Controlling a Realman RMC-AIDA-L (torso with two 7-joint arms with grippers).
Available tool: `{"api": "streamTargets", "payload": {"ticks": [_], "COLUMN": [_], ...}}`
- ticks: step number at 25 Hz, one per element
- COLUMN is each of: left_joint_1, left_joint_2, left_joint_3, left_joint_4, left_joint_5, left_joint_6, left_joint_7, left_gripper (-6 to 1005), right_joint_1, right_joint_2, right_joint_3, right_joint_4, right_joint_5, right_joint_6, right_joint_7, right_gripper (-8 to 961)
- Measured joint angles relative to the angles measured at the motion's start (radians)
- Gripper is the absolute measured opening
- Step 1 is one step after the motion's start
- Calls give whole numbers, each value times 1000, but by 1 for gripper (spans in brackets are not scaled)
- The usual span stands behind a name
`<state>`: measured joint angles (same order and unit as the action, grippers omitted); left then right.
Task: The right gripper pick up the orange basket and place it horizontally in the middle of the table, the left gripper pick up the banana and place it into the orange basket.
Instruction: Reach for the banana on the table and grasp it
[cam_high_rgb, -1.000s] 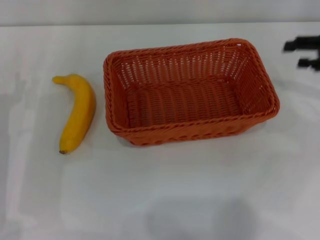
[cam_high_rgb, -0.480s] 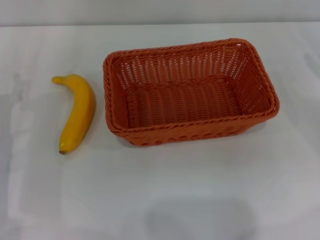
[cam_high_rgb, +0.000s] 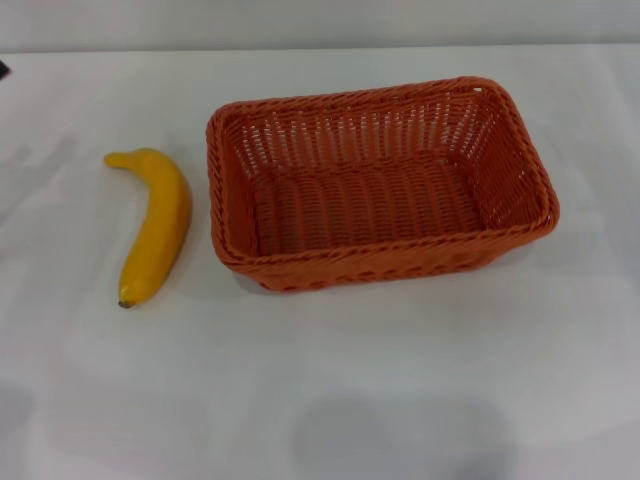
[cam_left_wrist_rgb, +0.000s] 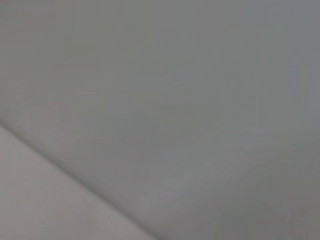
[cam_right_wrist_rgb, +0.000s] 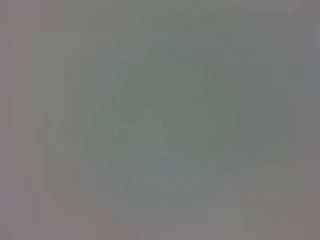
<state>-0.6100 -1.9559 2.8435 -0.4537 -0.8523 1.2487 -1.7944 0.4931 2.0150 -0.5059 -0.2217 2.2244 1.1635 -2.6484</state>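
The orange basket (cam_high_rgb: 380, 185) rests lengthwise across the middle of the white table (cam_high_rgb: 330, 400), open side up and holding nothing. To its left the yellow banana (cam_high_rgb: 155, 225) lies on the table, a short gap from the basket's side, stem toward the back. Only a tiny dark sliver at the far left edge shows what seems to be my left gripper (cam_high_rgb: 2, 68), well away from the banana. The right gripper is out of view. Both wrist views show only plain grey surface.
White tabletop surrounds the basket and banana, with its back edge running along the top of the head view. Soft shadows lie on the table's front and left parts.
The right gripper, seen at the right edge one second ago, has left the view. A dark sliver has appeared at the left edge. Basket and banana have not moved.
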Motion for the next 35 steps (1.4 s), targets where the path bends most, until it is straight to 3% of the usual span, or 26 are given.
{"api": "streamTargets", "payload": {"ticks": [2, 4, 8, 14, 23, 31, 35], "left_joint_1": [-48, -119, -240, -381, -465, -478, -493], "left_joint_2": [42, 68, 89, 110, 91, 88, 68], "left_joint_3": [1, 1, 2, 4, 4, 4, 4], "left_joint_4": [-73, -171, -275, -278, -202, -77, -51], "left_joint_5": [182, 390, 695, 1000, 1163, 1181, 1194], "left_joint_6": [70, 148, 227, 256, 200, 131, 110], "left_joint_7": [-130, -254, -333, -369, -457, -548, -566], "left_gripper": [885, 885, 885, 885, 885, 885, 884], "right_joint_1": [6, 16, 31, 40, 41, 37, 35], "right_joint_2": [-2, -5, -6, -7, -5, -6, -6], "right_joint_3": [0, 0, 1, 1, 5, 10, 11], "right_joint_4": [0, -2, -3, -12, -12, -7, -7], "right_joint_5": [5, 7, 9, 22, 36, 37, 37], "right_joint_6": [-37, -78, -124, -138, -140, -141, -140], "right_joint_7": [-13, -7, 1, 16, 25, 27, 27], "right_gripper": [714, 714, 715, 710, 710, 710, 710]}}
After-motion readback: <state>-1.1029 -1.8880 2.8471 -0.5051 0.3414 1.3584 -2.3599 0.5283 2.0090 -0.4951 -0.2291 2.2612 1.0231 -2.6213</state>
